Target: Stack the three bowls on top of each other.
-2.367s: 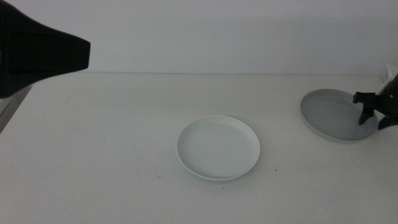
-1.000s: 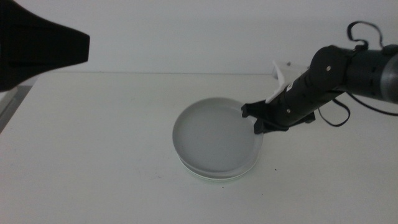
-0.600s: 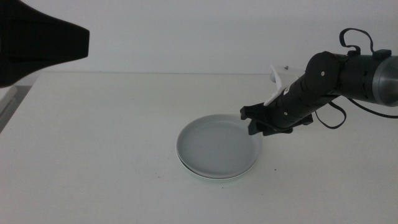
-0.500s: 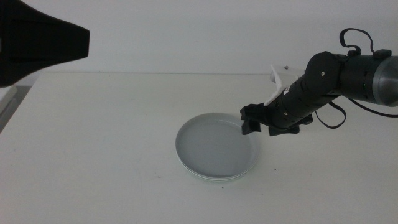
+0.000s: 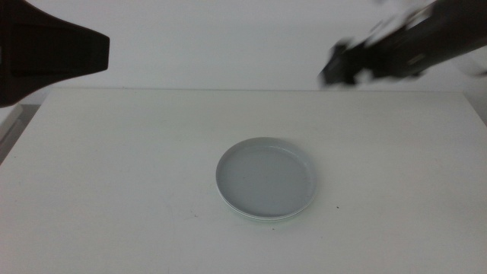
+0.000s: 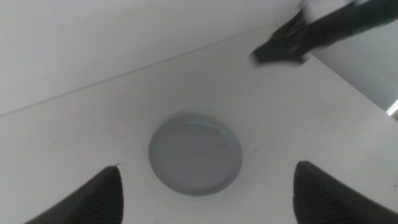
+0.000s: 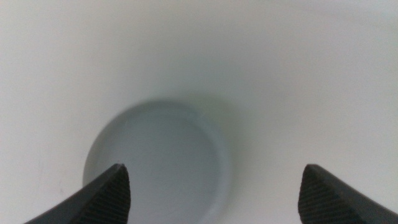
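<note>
The grey bowl (image 5: 266,176) lies on top of a stack in the middle of the table. Under it only a thin pale rim (image 5: 259,218) of the lower bowls shows, whitish with a faint green tint. The stack also shows in the left wrist view (image 6: 194,155) and the right wrist view (image 7: 152,158). My right gripper (image 5: 340,65) is blurred, high above the table's back right, apart from the stack, open and empty (image 7: 214,167). It also shows in the left wrist view (image 6: 280,46). My left gripper (image 5: 53,53) hangs high at the left, open and empty (image 6: 206,167).
The white table (image 5: 122,167) ends at a pale back wall. Its left edge (image 5: 15,125) drops off beside the left arm. A small dark speck (image 5: 337,208) lies right of the stack.
My right gripper brought the grey bowl from the right, set it on the stack and let go. It has now risen up and back to the right.
</note>
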Robot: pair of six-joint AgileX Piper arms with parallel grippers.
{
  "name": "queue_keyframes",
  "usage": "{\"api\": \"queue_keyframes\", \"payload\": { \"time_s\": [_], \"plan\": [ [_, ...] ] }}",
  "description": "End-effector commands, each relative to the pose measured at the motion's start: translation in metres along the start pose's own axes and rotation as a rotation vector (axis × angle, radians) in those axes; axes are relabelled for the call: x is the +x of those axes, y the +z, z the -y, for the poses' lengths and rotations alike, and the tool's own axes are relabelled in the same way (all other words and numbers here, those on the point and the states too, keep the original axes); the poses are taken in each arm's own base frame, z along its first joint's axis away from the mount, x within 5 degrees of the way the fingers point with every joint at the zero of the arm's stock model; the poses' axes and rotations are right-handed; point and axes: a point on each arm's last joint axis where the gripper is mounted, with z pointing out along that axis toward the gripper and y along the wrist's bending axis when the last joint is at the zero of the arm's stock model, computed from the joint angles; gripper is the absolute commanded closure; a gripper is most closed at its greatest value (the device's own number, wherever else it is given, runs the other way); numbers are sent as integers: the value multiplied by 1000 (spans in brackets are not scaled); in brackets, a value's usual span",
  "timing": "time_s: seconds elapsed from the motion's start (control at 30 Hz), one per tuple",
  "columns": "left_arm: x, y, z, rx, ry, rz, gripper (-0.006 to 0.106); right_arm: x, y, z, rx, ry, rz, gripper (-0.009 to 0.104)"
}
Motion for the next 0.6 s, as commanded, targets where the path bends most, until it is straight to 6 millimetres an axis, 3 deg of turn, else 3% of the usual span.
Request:
{"api": "queue_keyframes", "payload": {
  "time_s": [0.0,0.13,0.23,0.4,0.57],
  "plan": [
    [-1,-1,0,0,-6,15,7,-3,-56,11,71,-10,94,2],
    [-1,-1,0,0,-6,15,7,13,-138,20,147,-2,240,2],
    [-1,-1,0,0,-6,15,7,38,-181,21,197,35,367,2],
    [-1,-1,1,1,-7,16,7,81,-198,19,218,50,527,2],
    [-1,-1,1,1,-7,16,7,93,-204,19,228,68,566,2]
  ]
}}
